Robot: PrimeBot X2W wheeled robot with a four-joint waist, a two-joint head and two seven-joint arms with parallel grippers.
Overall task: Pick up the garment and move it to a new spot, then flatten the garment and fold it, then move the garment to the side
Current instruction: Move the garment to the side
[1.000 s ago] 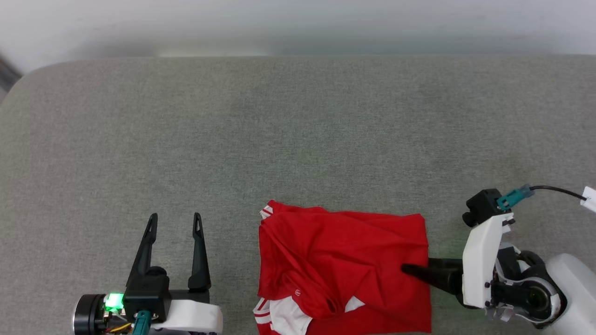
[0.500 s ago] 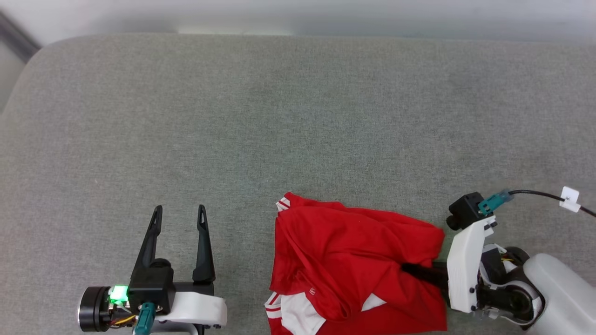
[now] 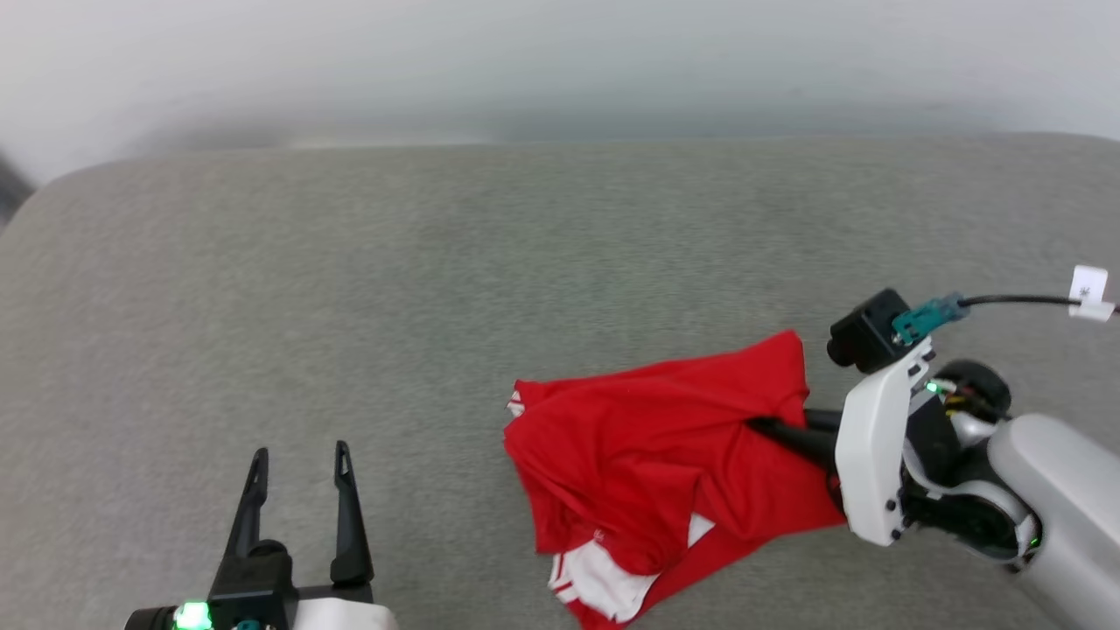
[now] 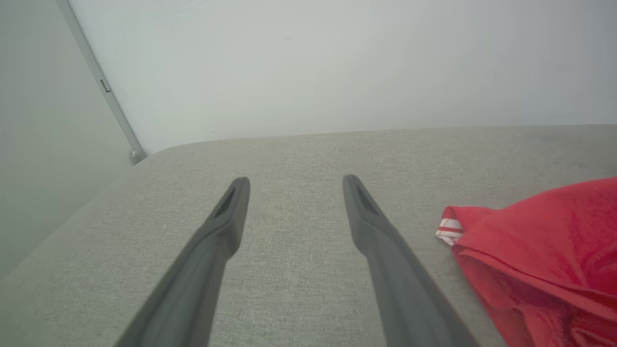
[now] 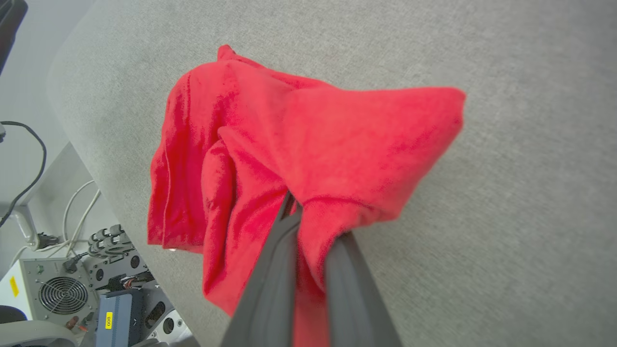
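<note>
Red garment is bunched in the clenched right gripper (its wrist view adds grey equipment past the near edge). Left gripper, near left, gapes empty.

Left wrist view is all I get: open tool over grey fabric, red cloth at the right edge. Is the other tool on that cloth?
Observer: Yes. The right tool is shut on a bunched fold of the bright red jersey shirt.
Operator: Lifted or flat?
Observer: The gripped part is pulled up into a peak. The end away from the tool looks to rest on the grey upholstered surface.
Operator: Anything besides red?
Observer: In the head view, a white sleeve with red stripes pokes out at the shirt's near end.
</note>
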